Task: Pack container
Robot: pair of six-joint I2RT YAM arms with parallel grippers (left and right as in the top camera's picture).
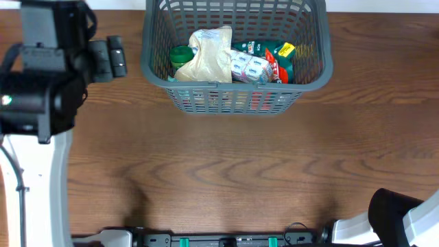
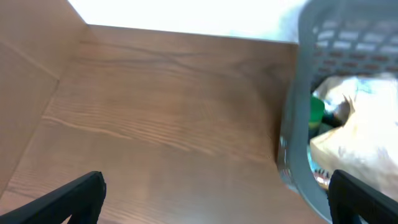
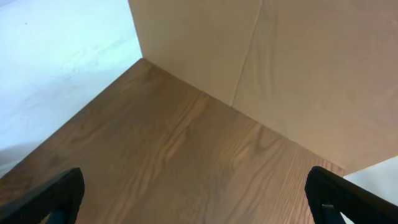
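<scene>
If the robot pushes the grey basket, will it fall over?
Probably not: the basket is broad, so it should slide on the smooth table. The packets inside likely weigh it down slightly. Its slotted walls may flex.

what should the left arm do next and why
Probably draw the left gripper back from the container toward rest. Its jaws stand open and empty beside the container's left wall, packets already lie inside, and no loose item shows on the table.
</scene>
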